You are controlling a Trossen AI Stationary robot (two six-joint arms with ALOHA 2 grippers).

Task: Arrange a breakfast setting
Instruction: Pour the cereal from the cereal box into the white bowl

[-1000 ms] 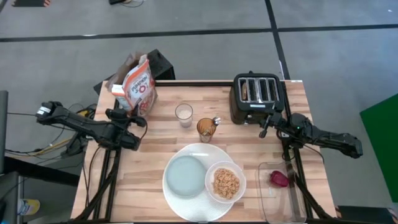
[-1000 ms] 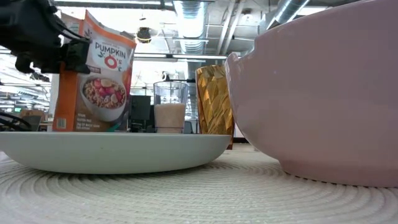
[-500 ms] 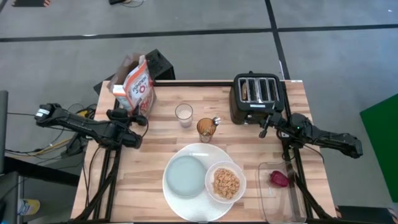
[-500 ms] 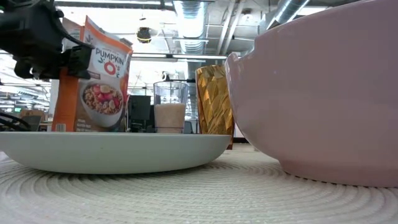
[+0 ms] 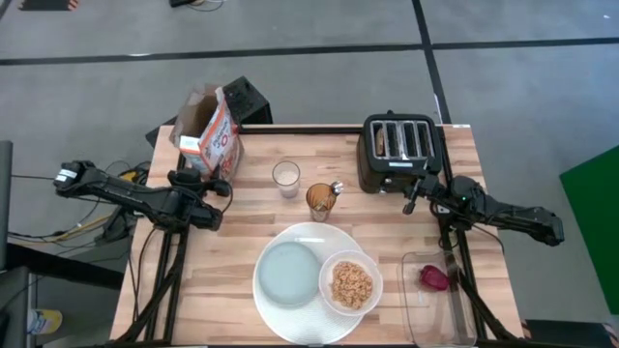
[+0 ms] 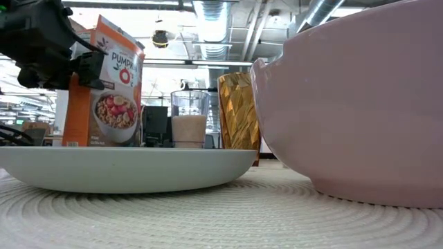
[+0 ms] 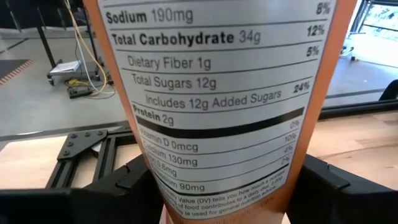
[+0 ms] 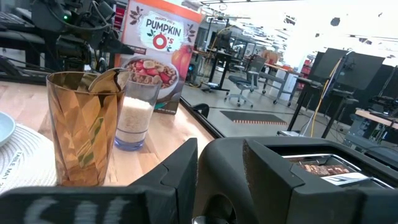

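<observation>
My left gripper [image 5: 215, 176] is opening around an orange cereal box [image 5: 208, 130] at the table's far left corner; the box also shows in the low view [image 6: 104, 90]. A large white plate [image 5: 319, 237] carries a pale grey-blue plate [image 5: 290, 273] and a white bowl [image 5: 334, 267] of tan cereal [image 5: 352, 285]. A brown toast slice [image 5: 384, 142] stands in the black toaster [image 5: 401, 155]. My right gripper [image 5: 414, 196] is just in front of the toaster. Dark red fruit [image 5: 434, 277] lies in a clear container. A metal spoon [image 5: 336, 188] stands in an amber glass. My left gripper is letting go of the box between its two fingers [image 7: 118, 186], one on each broad face, with the narrow nutrition panel [image 7: 186, 180] facing the wrist. The fingers come level from the table's near side. The box stands upright; the plate hides its bottom in the low view.
A glass of milk [image 5: 285, 177] and the amber glass [image 5: 320, 200] stand between the box and the toaster. The clear container [image 5: 426, 309] sits at the near right corner. Bare wood lies at the near left [image 5: 208, 280].
My left gripper has let the squeezed sides of the upright cereal box spread, and has turned it a little, so its open top now shows from above. The gripper has opened further around it.
</observation>
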